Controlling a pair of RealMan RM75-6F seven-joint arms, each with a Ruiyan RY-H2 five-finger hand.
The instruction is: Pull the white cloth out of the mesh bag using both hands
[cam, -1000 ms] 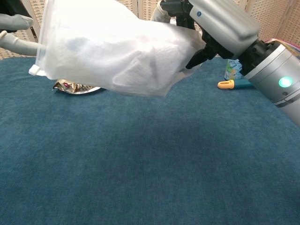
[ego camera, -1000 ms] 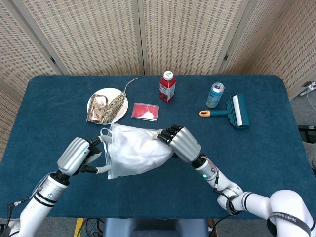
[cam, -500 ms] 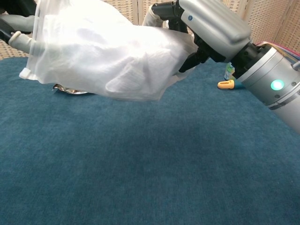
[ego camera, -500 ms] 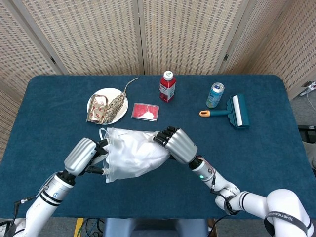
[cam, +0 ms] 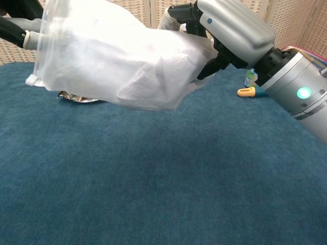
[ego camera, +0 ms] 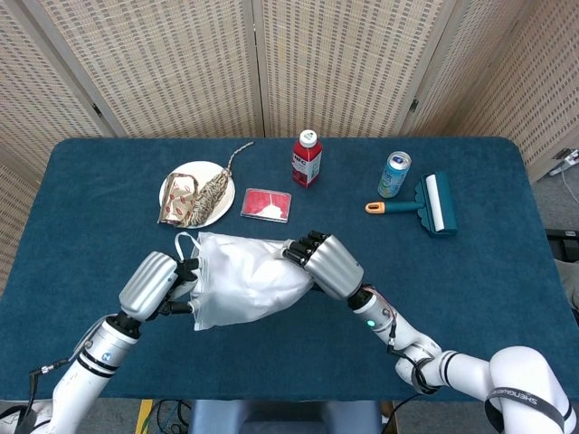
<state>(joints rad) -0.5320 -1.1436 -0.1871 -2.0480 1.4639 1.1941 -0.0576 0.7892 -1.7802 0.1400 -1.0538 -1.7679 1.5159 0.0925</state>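
Note:
A white mesh bag [ego camera: 244,278] bulging with the white cloth hangs above the blue table [ego camera: 470,280], held by my right hand. My right hand [ego camera: 327,263] grips the bag's right end, fingers curled over its top. My left hand's fingers reach inside the bag's opening. In the chest view the bag [cam: 117,56] fills the upper left, with the right hand [cam: 232,31] clamped on its right end. Only part of the left hand shows at the frame's left edge. The cloth stays inside the bag.
Behind the bag lie a white plate [ego camera: 197,193] with wrappers, a red packet [ego camera: 266,203], a red bottle [ego camera: 307,158], a can [ego camera: 393,174] and a teal lint roller [ego camera: 427,202]. A folding screen stands behind the table.
My right hand moved the bag slightly toward me and left over the last second. Since half a second ago the left hand shifted closer to the bag's edge; it has just closed, and the right grip held.

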